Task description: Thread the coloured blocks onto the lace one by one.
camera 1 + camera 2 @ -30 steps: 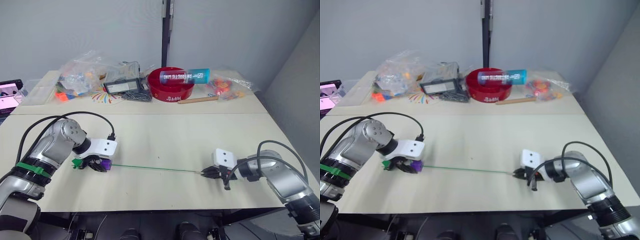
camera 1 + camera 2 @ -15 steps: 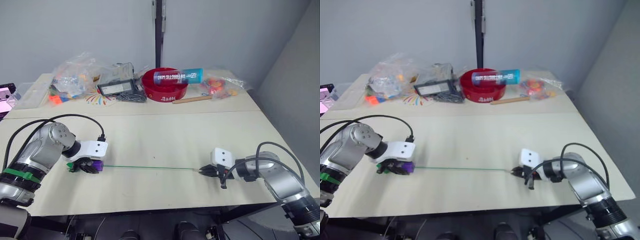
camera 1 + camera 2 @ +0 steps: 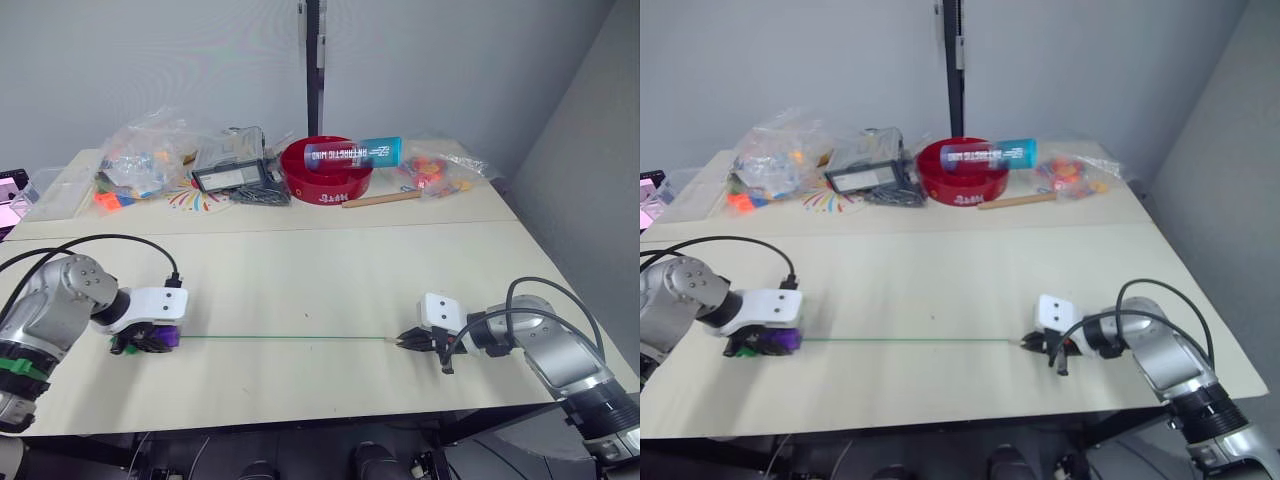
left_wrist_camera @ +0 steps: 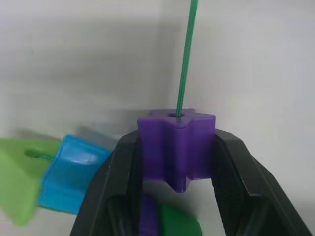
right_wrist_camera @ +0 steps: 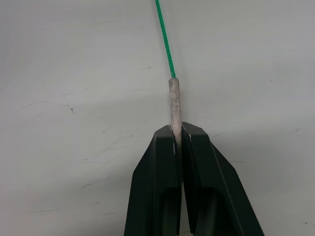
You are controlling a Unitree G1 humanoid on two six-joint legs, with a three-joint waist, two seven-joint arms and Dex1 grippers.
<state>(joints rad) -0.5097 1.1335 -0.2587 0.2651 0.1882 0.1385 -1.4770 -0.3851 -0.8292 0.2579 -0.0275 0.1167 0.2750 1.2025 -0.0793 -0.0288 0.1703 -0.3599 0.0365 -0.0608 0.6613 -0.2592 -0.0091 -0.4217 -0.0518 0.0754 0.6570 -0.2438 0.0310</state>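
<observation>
I see my left pincer [image 4: 176, 162] clamped on a purple plastic star-edged block [image 4: 176, 142], thin green lace [image 3: 290, 338] running from it across the pale table [image 3: 330, 270]. My right pincer [image 5: 176, 142] pinches the lace's pale stiff tip [image 5: 174, 101].

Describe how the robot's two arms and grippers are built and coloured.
Both arms are rounded silver-grey metal segments with dark joints, and a black cable loops over each forearm. The left arm carries a green band near its elbow. Each wrist ends in a white block. The left gripper and the right gripper each have two black wedge-shaped fingers.
</observation>
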